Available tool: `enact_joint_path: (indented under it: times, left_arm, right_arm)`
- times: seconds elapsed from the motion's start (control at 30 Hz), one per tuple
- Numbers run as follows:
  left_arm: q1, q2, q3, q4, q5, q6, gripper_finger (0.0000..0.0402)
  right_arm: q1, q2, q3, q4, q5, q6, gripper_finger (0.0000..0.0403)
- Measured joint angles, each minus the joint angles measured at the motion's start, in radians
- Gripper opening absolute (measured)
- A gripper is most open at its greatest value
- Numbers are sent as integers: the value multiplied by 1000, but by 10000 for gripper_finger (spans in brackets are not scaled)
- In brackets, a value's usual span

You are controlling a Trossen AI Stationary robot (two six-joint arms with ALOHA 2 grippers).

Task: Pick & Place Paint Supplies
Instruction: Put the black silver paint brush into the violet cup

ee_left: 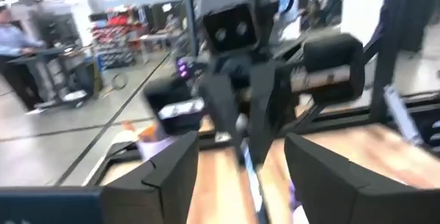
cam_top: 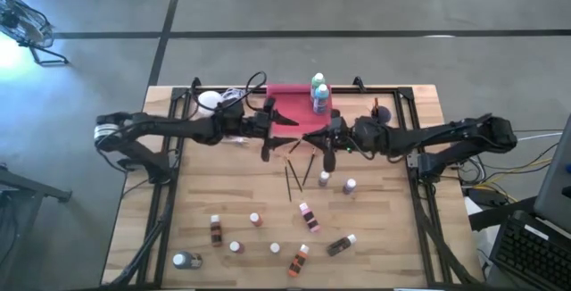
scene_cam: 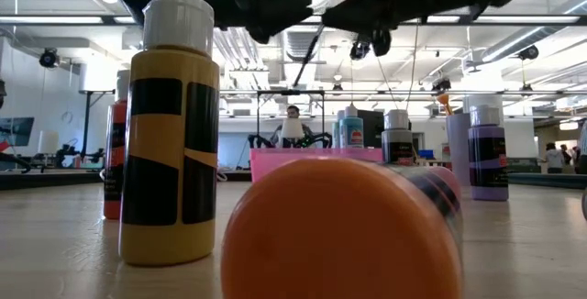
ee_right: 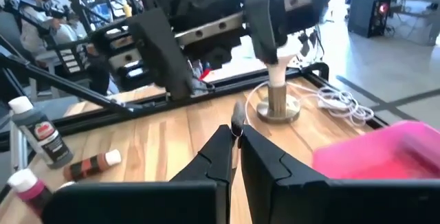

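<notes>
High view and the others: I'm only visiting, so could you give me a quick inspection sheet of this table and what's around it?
Surface: wooden table, bare wood between items.
Job's things: small bottles scattered over the near half, some lying down; green and blue bottles upright at the pink tray's right end; loose brushes mid-table.
Clutter: white globe lamp at the back left.
Grippers: left gripper above mid-table, fingers open; right gripper facing it, fingers shut on a paintbrush.
Cables: lamp cord on the table; wires beyond the right edge.
Surroundings: concrete floor; a person in the room beyond.
</notes>
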Motion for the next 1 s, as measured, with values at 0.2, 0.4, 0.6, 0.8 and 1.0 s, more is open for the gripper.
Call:
enact_joint_path:
  times: [0.2, 0.4, 0.6, 0.8, 1.0]
  left_arm:
    - [1, -93, 0, -206, -189, 60, 231]
    - [2, -113, 0, -275, -345, 75, 232]
    - [1, -102, 0, -276, -347, 75, 232]
    - [1, -102, 0, -275, -347, 72, 232]
    - [1, -102, 0, -275, -347, 70, 232]
  right_arm:
    - [1, -191, 0, -261, 60, 22, 13]
    - [1, -405, 0, -540, 278, 84, 13]
    - [1, -538, 0, -726, 564, 97, 13]
    - [1, -565, 0, -811, 728, 119, 13]
    - [1, -565, 0, -843, 783, 153, 13]
